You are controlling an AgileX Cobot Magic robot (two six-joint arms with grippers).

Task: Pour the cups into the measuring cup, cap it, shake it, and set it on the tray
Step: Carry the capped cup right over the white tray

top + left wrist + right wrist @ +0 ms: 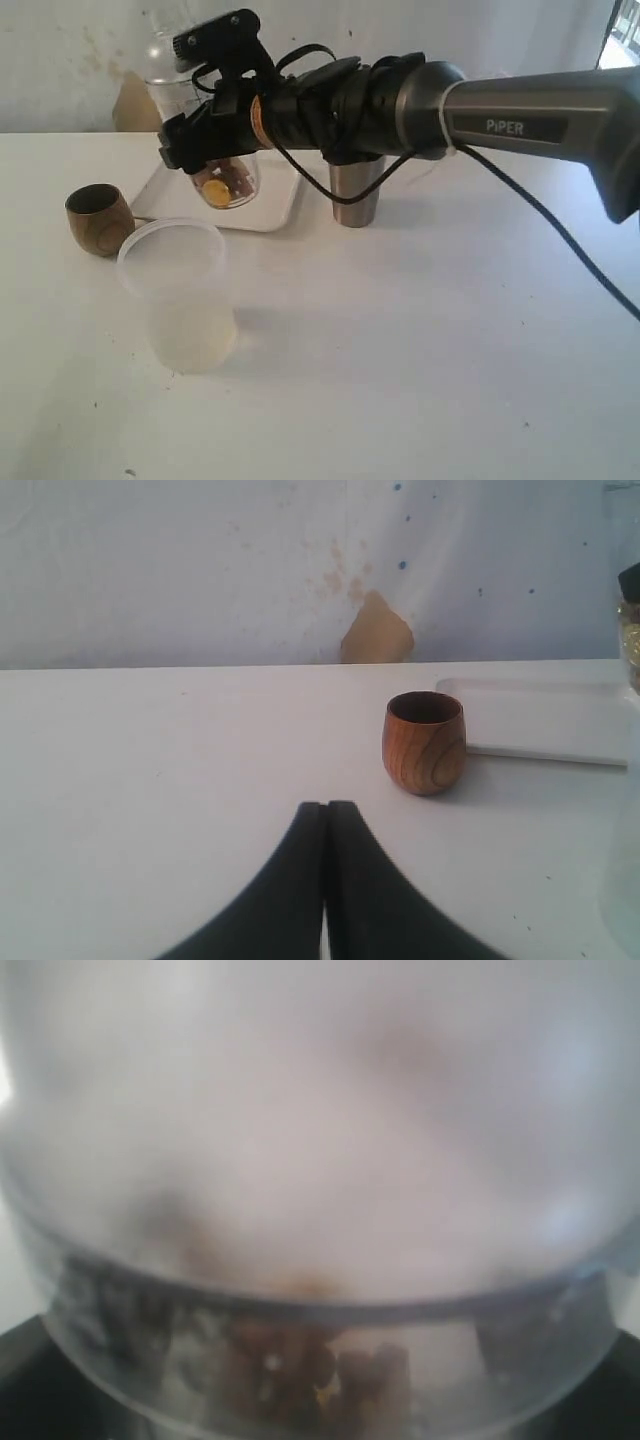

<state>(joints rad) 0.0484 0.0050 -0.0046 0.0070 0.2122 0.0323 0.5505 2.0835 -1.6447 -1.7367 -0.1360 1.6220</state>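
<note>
My right gripper [213, 135] reaches across to the left and is shut on the clear measuring cup [226, 186], holding it over the white tray [277, 208]. Brown and yellow pieces lie in the cup's foot. In the right wrist view the measuring cup [320, 1160] fills the picture, blurred, with brown pieces [320, 1370] inside. The wooden cup [100, 218] stands upright left of the tray, ahead of my shut, empty left gripper [327, 806]; that view shows the wooden cup [424, 742] and the tray [545, 720]. The steel tumbler [354, 195] stands behind the right arm.
A wide milky translucent tub [180, 295] stands at the front left, near the wooden cup. The right arm [520, 125] spans the table from the right at cup height. A wall closes off the table's far edge.
</note>
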